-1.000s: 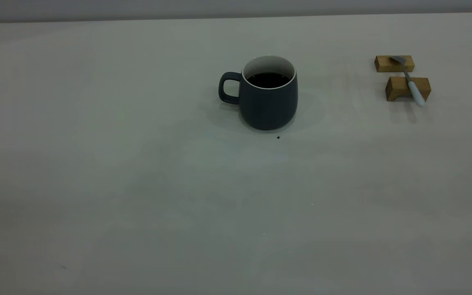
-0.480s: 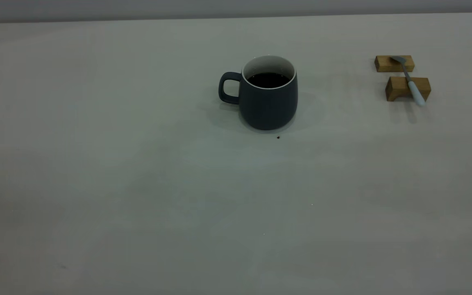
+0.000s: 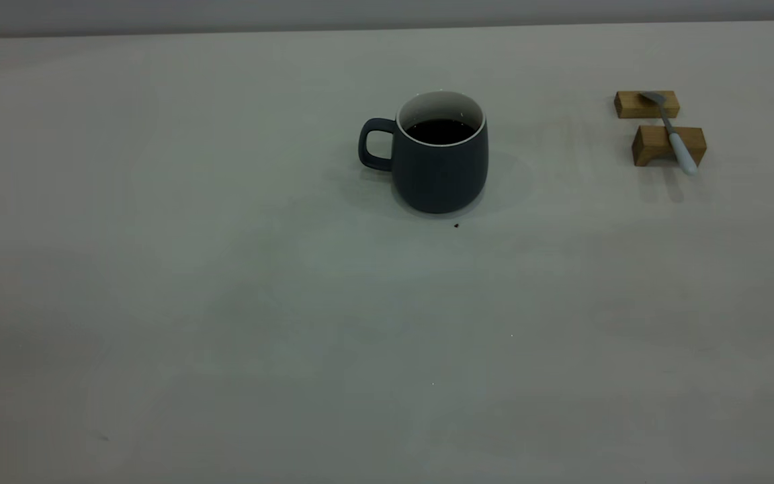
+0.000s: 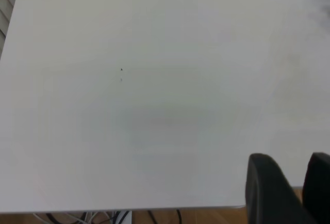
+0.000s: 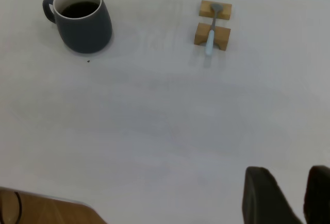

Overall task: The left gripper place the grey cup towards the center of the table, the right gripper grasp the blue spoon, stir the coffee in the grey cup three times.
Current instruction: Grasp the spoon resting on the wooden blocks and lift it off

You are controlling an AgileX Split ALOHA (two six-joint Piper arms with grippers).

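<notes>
**Waiting with both arms pulled back, cup and spoon untouched**

Standing upright near the middle of the counter (image 3: 226, 302), the grey cup (image 3: 439, 158) has its loop handle turned toward the left arm's side, and the coffee (image 3: 439, 131) lies dark and calm inside the white wall. This handle direction probably suits a grasp by the left arm.

Well apart from the cup, on the right arm's side, the blue spoon (image 3: 672, 134) lies across two wooden blocks (image 3: 659, 124). Its metal bowl rests on the far block and its pale handle passes over the near one, so the handle is raised off the counter. I judge this is done so that jaws can close around it more easily.

The left gripper (image 4: 289, 188) is at the near edge of the counter and sees only bare surface; its jaws stand apart and hold nothing. The right gripper (image 5: 286, 195) is also far back, with cup and spoon both distant in its wrist view, and its jaws are apart and empty as well.

Compared with the exterior pictures of one second and half a second ago, nothing differs: cup, spoon and blocks are in the same places.
</notes>
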